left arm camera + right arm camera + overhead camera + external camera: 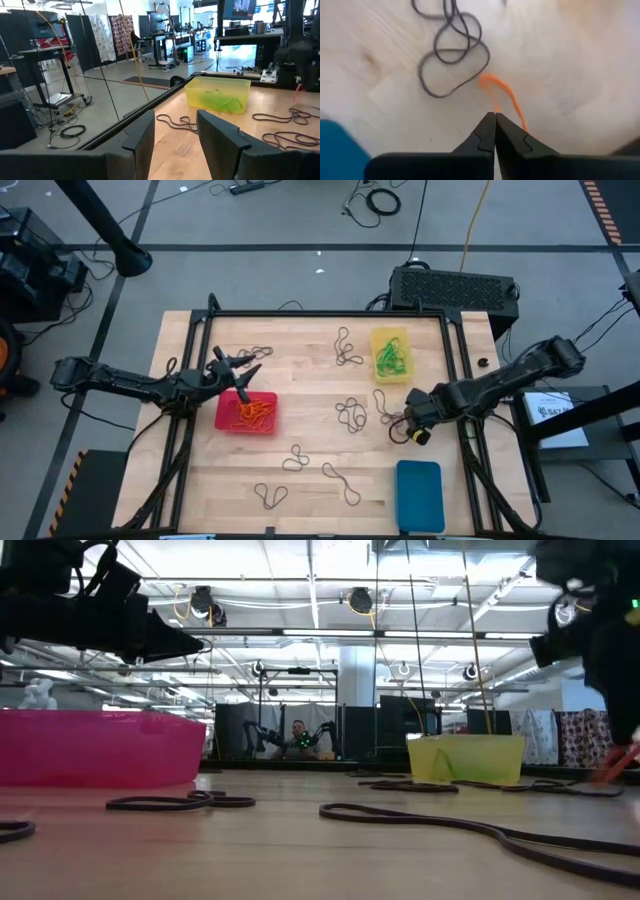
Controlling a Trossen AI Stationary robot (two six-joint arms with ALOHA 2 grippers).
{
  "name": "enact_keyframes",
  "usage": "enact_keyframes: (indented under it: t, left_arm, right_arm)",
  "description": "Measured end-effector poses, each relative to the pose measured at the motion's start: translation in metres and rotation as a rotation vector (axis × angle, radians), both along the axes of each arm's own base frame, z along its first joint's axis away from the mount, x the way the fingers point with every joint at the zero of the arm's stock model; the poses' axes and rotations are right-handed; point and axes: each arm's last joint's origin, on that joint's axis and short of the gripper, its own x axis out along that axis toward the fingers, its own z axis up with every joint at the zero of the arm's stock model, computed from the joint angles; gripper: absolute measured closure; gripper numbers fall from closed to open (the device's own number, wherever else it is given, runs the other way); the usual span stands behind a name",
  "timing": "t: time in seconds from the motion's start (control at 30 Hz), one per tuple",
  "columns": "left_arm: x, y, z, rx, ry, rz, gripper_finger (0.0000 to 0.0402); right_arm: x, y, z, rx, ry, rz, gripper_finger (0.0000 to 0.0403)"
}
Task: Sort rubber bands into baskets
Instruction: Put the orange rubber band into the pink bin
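Note:
My right gripper [495,117] points down over the table's right part [412,420], shut on an orange rubber band [502,92]. A dark rubber band [452,55] lies on the wood just beyond it. My left gripper [175,135] stands open and level, holding nothing, above the far left corner of the red basket [226,420], which holds orange bands. The yellow basket [390,340] at the far right holds green bands. The blue basket [418,495] sits at the near right. My right gripper pinches one end of the orange band's loop [496,107] between its two fingertips, coming from above and pointing down. The rest of the loop trails beyond the tips over the wood. I cannot tell whether its free end rests on the table.
Several dark rubber bands lie scattered on the wooden table: far centre [347,350], centre [352,412], near centre [340,480] and near left [270,495]. A black frame [455,380] borders the tabletop. In the low view, dark bands [180,802] lie in front of the red basket [100,745].

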Motion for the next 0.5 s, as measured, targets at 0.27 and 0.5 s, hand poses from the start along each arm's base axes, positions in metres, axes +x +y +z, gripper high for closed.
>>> enact_keyframes:
  t: [0.27, 0.5]
  left_arm:
    - [0.0, 0.0, 0.0, 0.001, 0.0, 0.0, 0.0247]
    - [0.0, 0.0, 0.0, 0.001, 0.0, 0.0, 0.0247]
  right_arm:
    - [0.021, -0.003, 0.053, -0.289, -0.259, 0.074, 0.0402]
    - [0.066, 0.005, 0.081, -0.51, -0.663, 0.311, 0.0403]
